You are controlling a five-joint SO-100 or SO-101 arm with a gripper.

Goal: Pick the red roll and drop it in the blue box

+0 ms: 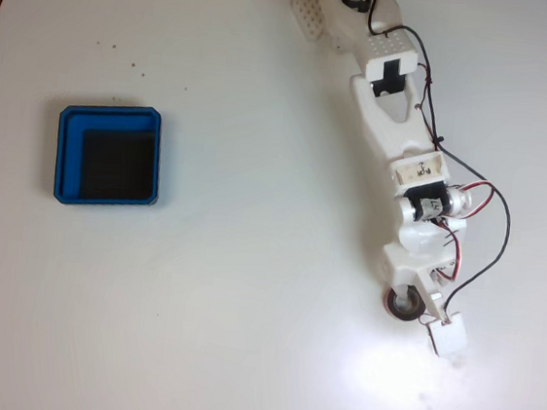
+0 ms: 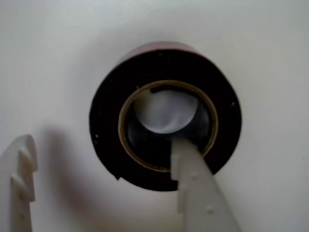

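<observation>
White table (image 1: 220, 337) spread wide under the fixed view, and the white arm (image 1: 390, 119) reaches down the right side from the top edge, red and black wires (image 1: 481, 237) looping off it. Over on the left sits the blue box (image 1: 113, 116), a shallow square tray, its black floor bare, well apart from the arm. Down at the arm's tip, the gripper (image 1: 417, 308) is right over the red roll (image 1: 402, 302), which lies flat on the table, its hole facing straight up. Wrist view now: the red roll (image 2: 108, 125) looks dark, nearly black, with a tan inner ring and pale table showing through the core. Jaws spread wide, one finger (image 2: 190, 179) dipping inside the hole, the other finger (image 2: 21, 183) standing outside to the left, clear of the roll. Nothing clamped.
</observation>
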